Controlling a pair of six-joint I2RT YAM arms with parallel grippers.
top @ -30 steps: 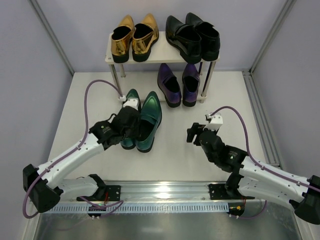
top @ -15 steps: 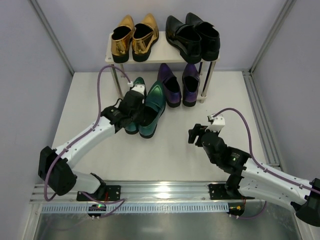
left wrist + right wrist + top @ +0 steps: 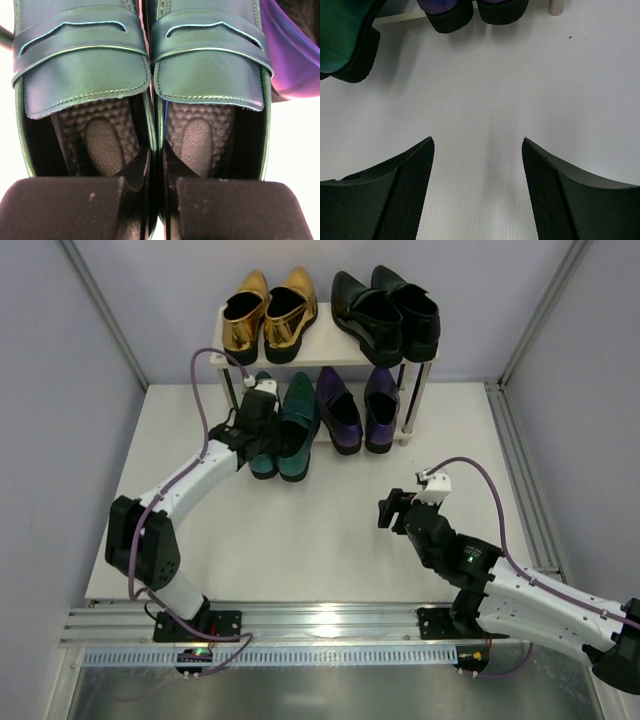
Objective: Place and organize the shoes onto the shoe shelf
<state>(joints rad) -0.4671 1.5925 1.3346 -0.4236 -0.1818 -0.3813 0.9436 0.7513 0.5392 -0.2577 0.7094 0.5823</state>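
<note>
Upper middle of the overhead view, the shoe shelf (image 3: 325,348) carries the gold pair (image 3: 268,310) and black pair (image 3: 385,312) on top, with the purple pair (image 3: 355,410) underneath on the right. The teal pair (image 3: 298,430) is just left of the purple. Its toes reach just to the front edge of the top board, so the fronts are still visible, and the shoes aren't resting on the counter (image 3: 330,520), but I honestly can't tell if they're on the lower board or not. From above, the left tool (image 3: 272,440) blocks most of one teal shoe. Its wrist view shows one finger (image 3: 137,172) inside each shoe, clamped on the two inner walls. Lower right, the right tool (image 3: 392,510) hovers spread wide, holding nothing.
</note>
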